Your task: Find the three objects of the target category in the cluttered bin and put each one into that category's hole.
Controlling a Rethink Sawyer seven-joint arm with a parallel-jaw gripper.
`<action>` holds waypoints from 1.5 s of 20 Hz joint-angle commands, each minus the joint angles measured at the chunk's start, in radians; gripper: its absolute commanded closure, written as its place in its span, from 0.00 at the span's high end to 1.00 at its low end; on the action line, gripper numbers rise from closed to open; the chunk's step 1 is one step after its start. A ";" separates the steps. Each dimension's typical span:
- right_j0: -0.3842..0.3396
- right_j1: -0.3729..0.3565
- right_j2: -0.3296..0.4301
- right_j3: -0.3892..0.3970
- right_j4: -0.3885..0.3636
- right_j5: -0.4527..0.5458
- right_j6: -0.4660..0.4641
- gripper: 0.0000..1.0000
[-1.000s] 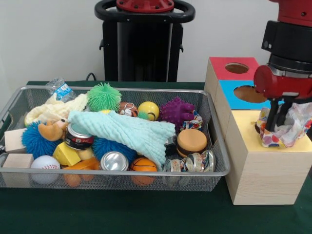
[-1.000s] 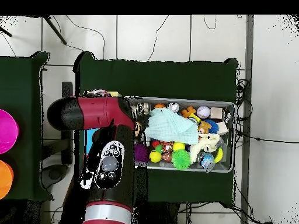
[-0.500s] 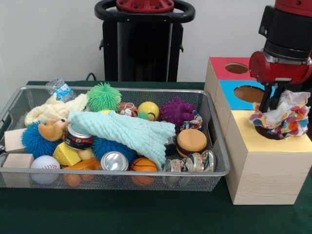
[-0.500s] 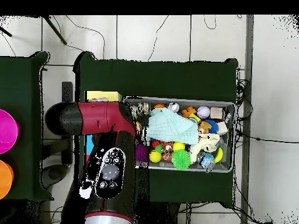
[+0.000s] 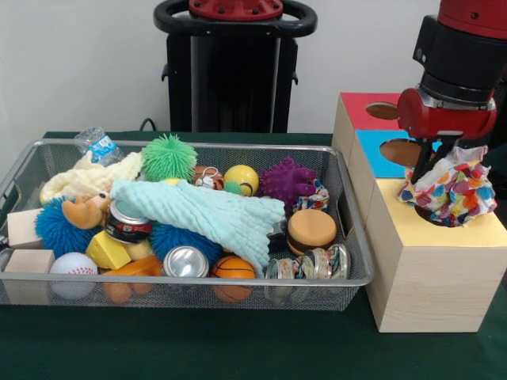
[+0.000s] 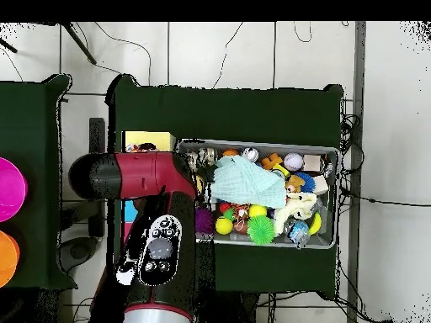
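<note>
My gripper [image 5: 432, 165] hangs over the yellow-topped wooden box [image 5: 475, 234] at the right and is shut on a polka-dot cloth [image 5: 453, 187]. The cloth bunches just above the round dark hole [image 5: 434, 215], with its lower edge touching the hole's rim. A second polka-dot cloth [image 5: 315, 195] lies in the wire-mesh bin [image 5: 198, 279], wedged between the purple spiky ball [image 5: 287, 179] and the bin's right wall. I see no third one. In the overhead view my arm [image 6: 156, 244] covers the gripper and most of the boxes.
The blue-topped box [image 5: 379, 152] and the red-topped box [image 5: 360, 107] stand behind the yellow one. The bin holds a mint-green cloth [image 5: 206, 210], a cream knitted cloth [image 5: 87, 178], balls, cans and wooden blocks. In the overhead view the bin [image 6: 330, 153] lies right of my arm.
My gripper has shifted a little left over the yellow box, and the polka-dot cloth has come with it. It now bunches over the hole.
</note>
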 commanded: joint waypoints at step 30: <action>0.068 0.135 -0.011 0.063 0.036 -0.229 0.233 0.00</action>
